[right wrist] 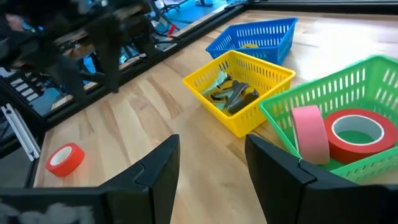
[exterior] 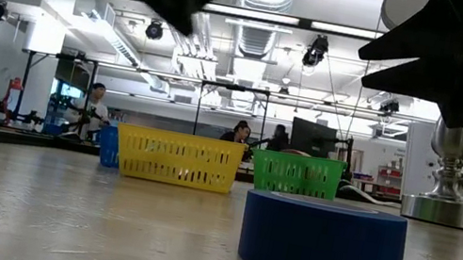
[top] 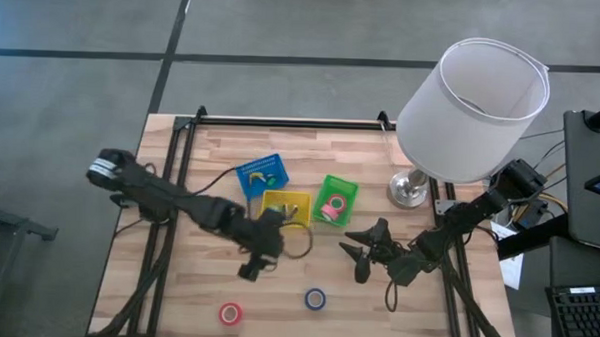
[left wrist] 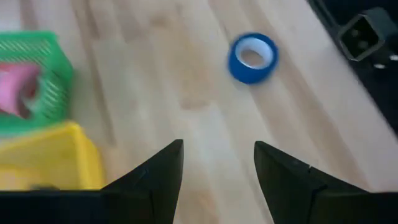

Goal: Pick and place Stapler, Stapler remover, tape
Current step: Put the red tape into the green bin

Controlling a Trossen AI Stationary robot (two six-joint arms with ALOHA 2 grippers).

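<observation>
A blue tape roll (top: 316, 299) and a red one (top: 232, 313) lie flat on the table near its near edge. A pink roll and a red roll (right wrist: 356, 132) sit in the green bin (top: 335, 200). My left gripper (top: 254, 263) hangs open above the table, near side of the yellow bin (top: 286, 206), with the blue roll (left wrist: 252, 57) ahead of its fingers (left wrist: 217, 180). My right gripper (top: 355, 252) is open and in the air, on the near side of the green bin (right wrist: 348, 87). Dark items (right wrist: 231, 94) lie in the yellow bin.
A blue bin (top: 263, 174) with a yellow thing inside stands at the far left of the bin row. A lamp with a white shade (top: 472, 104) and metal base (top: 409, 188) stands at the table's far right. Bare wood lies between the two loose rolls and the bins.
</observation>
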